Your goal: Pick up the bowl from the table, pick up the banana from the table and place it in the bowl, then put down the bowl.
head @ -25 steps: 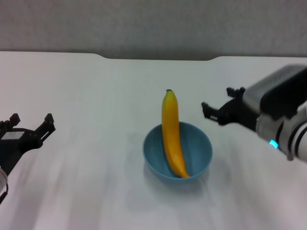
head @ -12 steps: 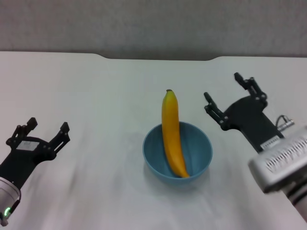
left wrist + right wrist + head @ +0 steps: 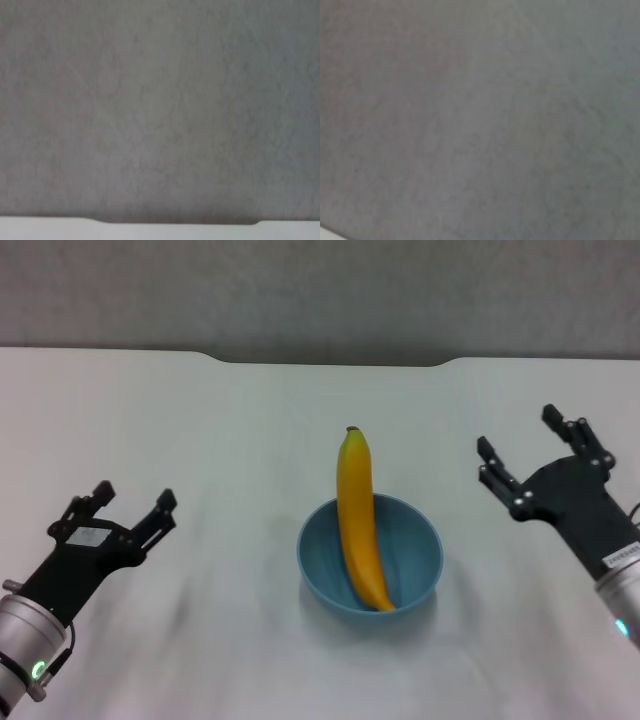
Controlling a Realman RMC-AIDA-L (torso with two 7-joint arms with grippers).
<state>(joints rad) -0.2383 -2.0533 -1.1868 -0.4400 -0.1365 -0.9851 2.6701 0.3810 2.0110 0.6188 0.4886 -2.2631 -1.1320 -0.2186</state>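
Note:
The light-blue bowl (image 3: 370,555) stands on the white table (image 3: 200,440) at the centre front. The yellow-orange banana (image 3: 359,518) lies in it, its stem end sticking out over the far rim. My left gripper (image 3: 122,505) is open and empty, well to the left of the bowl. My right gripper (image 3: 535,447) is open and empty, to the right of the bowl. Neither touches the bowl or the banana. Both wrist views show only the grey wall, with a strip of table edge (image 3: 160,231) in the left one.
The table's far edge has a shallow notch (image 3: 330,362) at the middle. A grey wall (image 3: 320,290) stands behind it. Bare tabletop lies on all sides of the bowl.
My left gripper has moved right and forward toward the bowl's side. My right gripper has swung away to the right and turned to point at the far edge. Bowl and banana have not moved.

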